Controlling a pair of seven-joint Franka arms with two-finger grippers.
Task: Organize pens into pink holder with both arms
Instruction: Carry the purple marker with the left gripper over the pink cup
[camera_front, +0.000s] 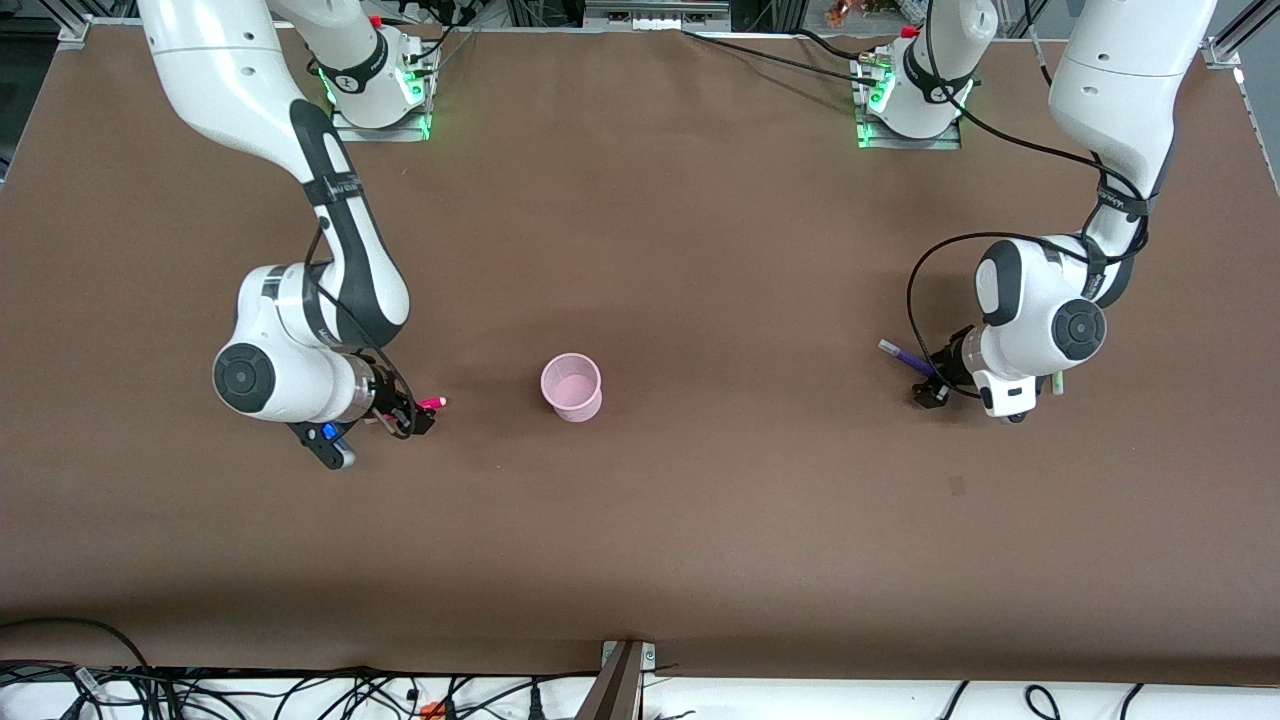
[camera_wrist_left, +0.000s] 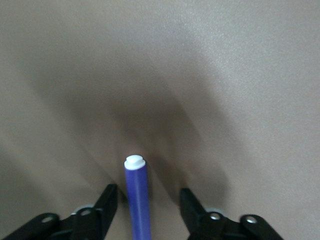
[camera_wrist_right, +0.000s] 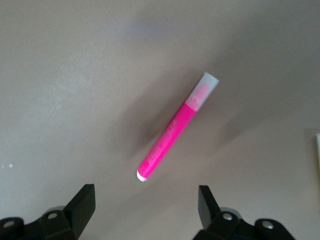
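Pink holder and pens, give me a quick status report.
Left gripper down around purple pen, fingers not touching it. Right gripper open over magenta pen lying on table. Pink holder upright, mid-table, no pens in it. Nothing in the way.

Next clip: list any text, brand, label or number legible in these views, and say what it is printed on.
None can be read.
Magenta-pink pen: faint print along its barrel, too blurred to read.
Black bands on the arms: small white lettering, too small to read.
Purple pen, pink holder: no print visible.
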